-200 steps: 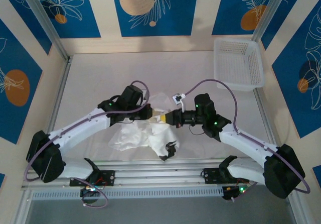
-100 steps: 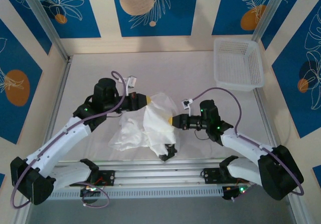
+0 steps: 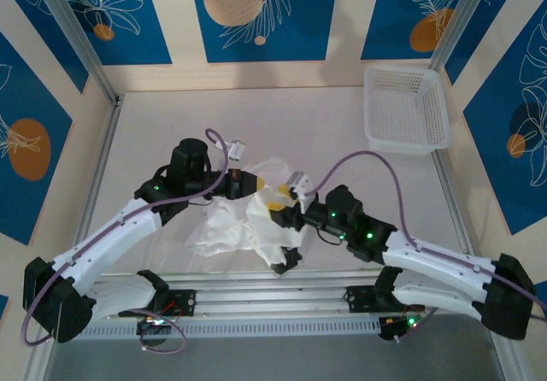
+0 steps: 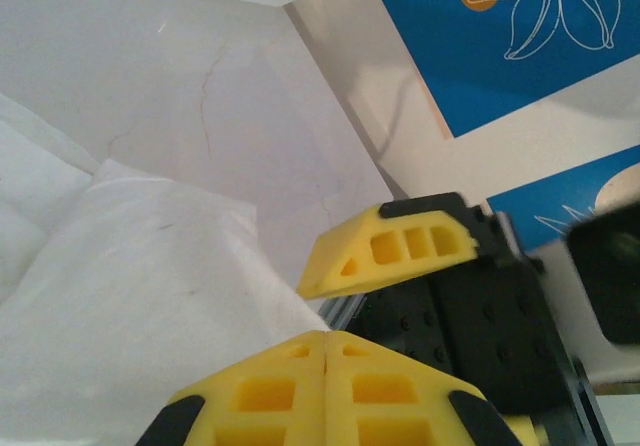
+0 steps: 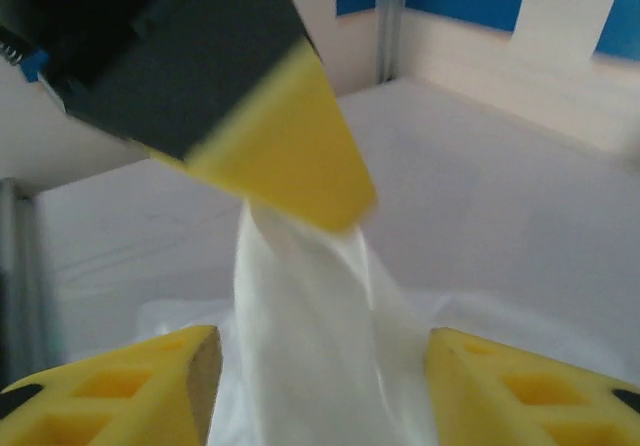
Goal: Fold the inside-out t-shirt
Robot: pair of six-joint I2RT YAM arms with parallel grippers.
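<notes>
**Handover pinch: collision and slip are the main risks**

- Left gripper (image 3: 246, 182), just left of centre in the overhead view: fingers pressed flat together. In the right wrist view a narrow strand of the t-shirt (image 5: 300, 296) hangs from its yellow tip in the upper half of the frame, so it has cloth pinched.
- Right gripper (image 5: 315, 366): fingers spread wide at the bottom corners of its own view. It holds nothing, and the strand runs down between the fingers.
- T-shirt sits low-centre in the overhead view as a crumpled heap on the table (image 3: 171, 125), with one peak lifted between the two grippers. Its dark patch (image 3: 289, 257) lies at the heap's bottom edge, near the rail. The mesh basket (image 3: 367, 99) is well apart at upper right.

Likely failure modes:
- The grippers are nearly nose to nose. The left wrist view shows a right finger (image 4: 390, 251) just beside the left tips, so closing or advancing the right one could hit plastic rather than cloth.
- The pinched strand looks thin, probably a single layer. A pull apart could slip it out or drag the whole heap instead of spreading it.
- The right gripper may grab an arbitrary bunch rather than a hem or shoulder, which leaves the shirt twisted and unfoldable.
- Cloth near the bottom rail could snag there.
</notes>
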